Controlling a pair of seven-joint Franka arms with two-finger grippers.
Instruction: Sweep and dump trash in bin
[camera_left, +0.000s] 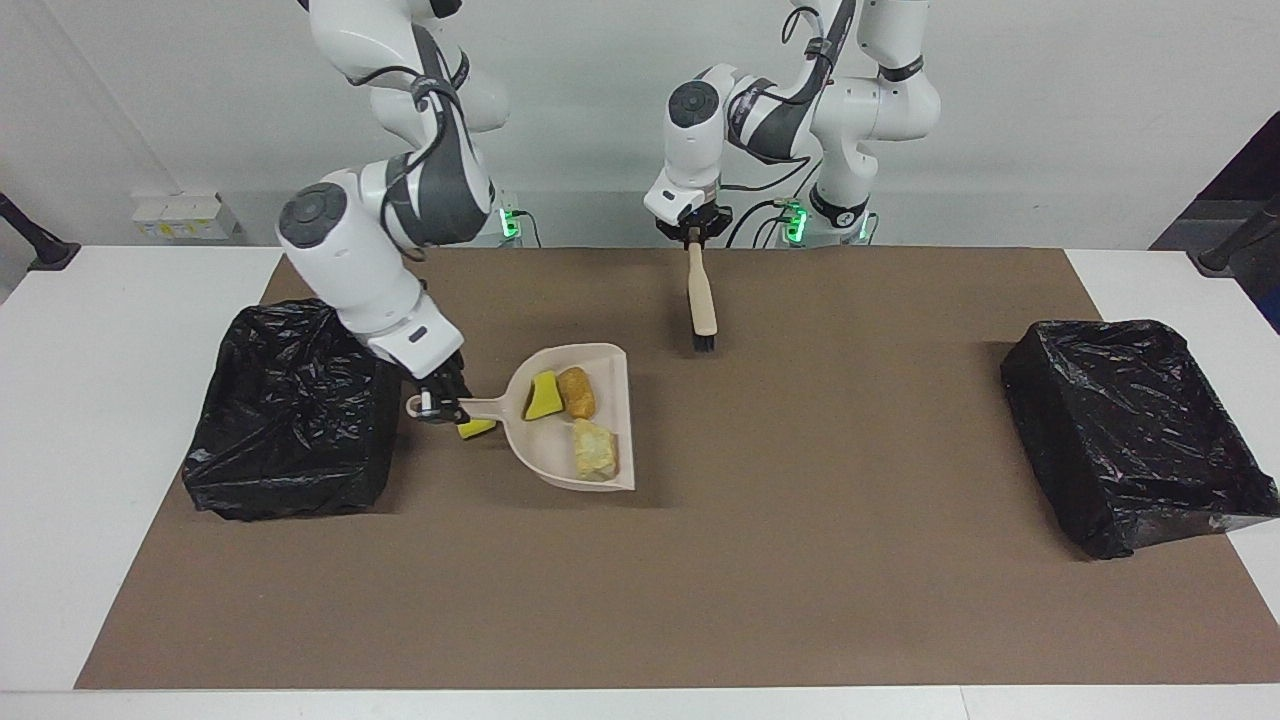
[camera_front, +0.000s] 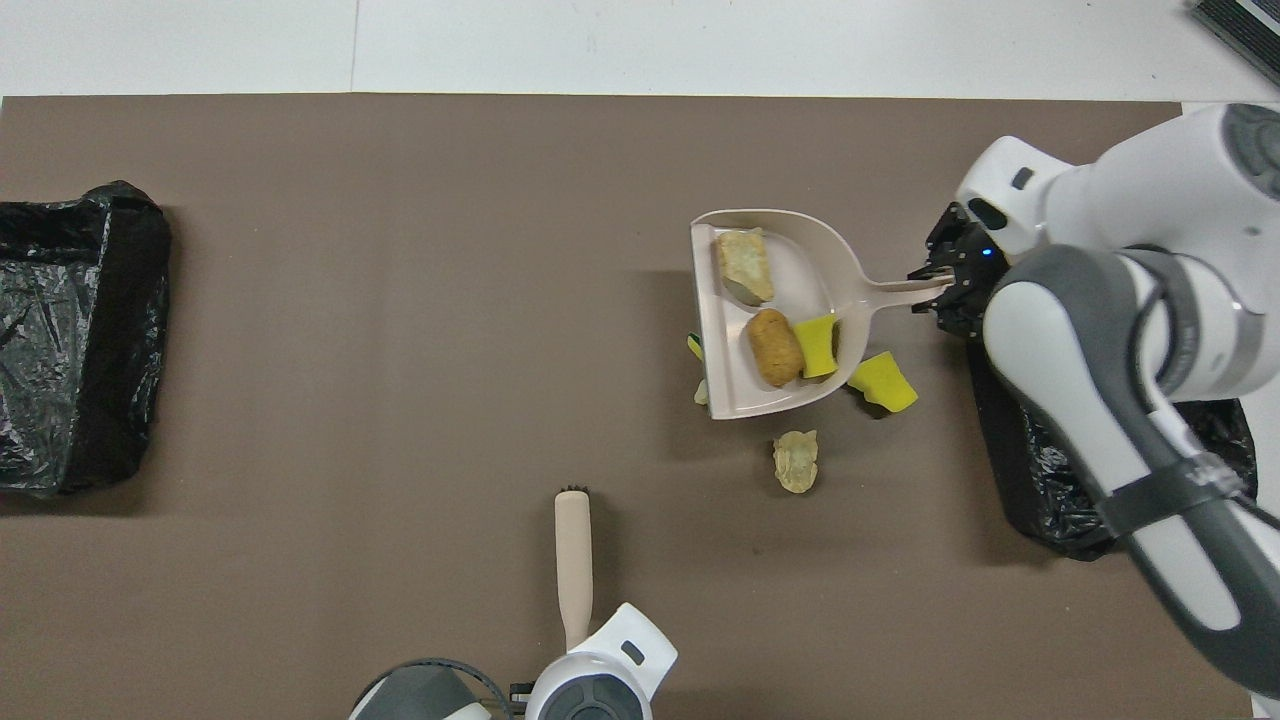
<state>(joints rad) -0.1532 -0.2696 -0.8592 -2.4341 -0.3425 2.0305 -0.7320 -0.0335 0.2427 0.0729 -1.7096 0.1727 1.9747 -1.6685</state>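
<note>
My right gripper (camera_left: 437, 408) (camera_front: 940, 290) is shut on the handle of the beige dustpan (camera_left: 600, 372) (camera_front: 815, 250) and holds it above the mat, beside the black-lined bin (camera_left: 290, 420) (camera_front: 1040, 490) at the right arm's end. In the pan lie a yellow sponge piece (camera_left: 543, 396) (camera_front: 817, 345), an orange-brown lump (camera_left: 576, 392) (camera_front: 775, 347) and a pale chunk (camera_left: 593, 450) (camera_front: 745, 265). On the mat lie another yellow sponge (camera_left: 475, 428) (camera_front: 883, 382) and a pale chunk (camera_front: 797, 461); two more scraps peek out from under the pan. My left gripper (camera_left: 692, 235) is shut on the beige brush (camera_left: 702, 295) (camera_front: 573, 545), which hangs bristles down.
A second black-lined bin (camera_left: 1135, 430) (camera_front: 70, 330) stands at the left arm's end of the brown mat (camera_left: 850, 560). My right forearm covers much of the nearer bin in the overhead view.
</note>
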